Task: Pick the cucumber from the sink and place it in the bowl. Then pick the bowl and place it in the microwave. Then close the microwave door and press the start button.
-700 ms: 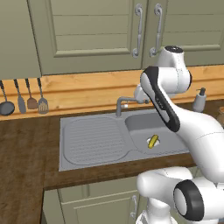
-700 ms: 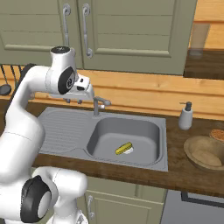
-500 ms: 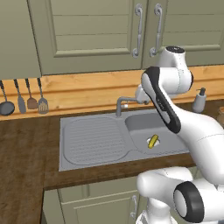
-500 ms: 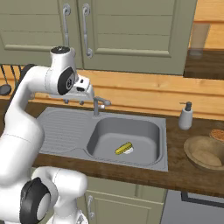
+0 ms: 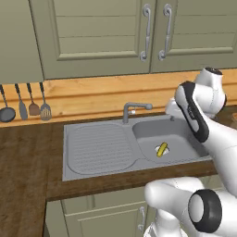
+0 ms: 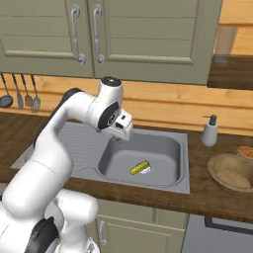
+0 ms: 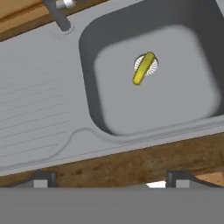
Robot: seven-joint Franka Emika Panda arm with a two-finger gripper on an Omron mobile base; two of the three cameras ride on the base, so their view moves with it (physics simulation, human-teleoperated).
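The yellow-green cucumber [image 5: 161,149] [image 6: 140,167] [image 7: 143,68] lies across the drain on the floor of the sink's basin. The grey sink [image 5: 97,148] [image 6: 165,143] [image 7: 43,87] has its ridged drainboard to the left of the basin. My gripper [image 7: 109,181] hovers above the basin's near edge and looks down into it. Its fingertips [image 7: 41,179] stand far apart with nothing between them, so it is open. The hand [image 6: 123,126] sits above the basin's front left corner. The brown wooden bowl [image 6: 220,163] rests on the counter right of the sink.
The curved faucet [image 5: 132,109] [image 7: 59,13] rises behind the basin. A soap dispenser [image 6: 210,131] stands at the wall between sink and bowl. Utensils [image 5: 28,102] hang at the far left. Grey-green cabinet doors [image 5: 152,32] hang above the counter.
The arm has swung to the right and dropped lower, bringing the hand from beside the faucet to over the basin. The cucumber and bowl have not moved.
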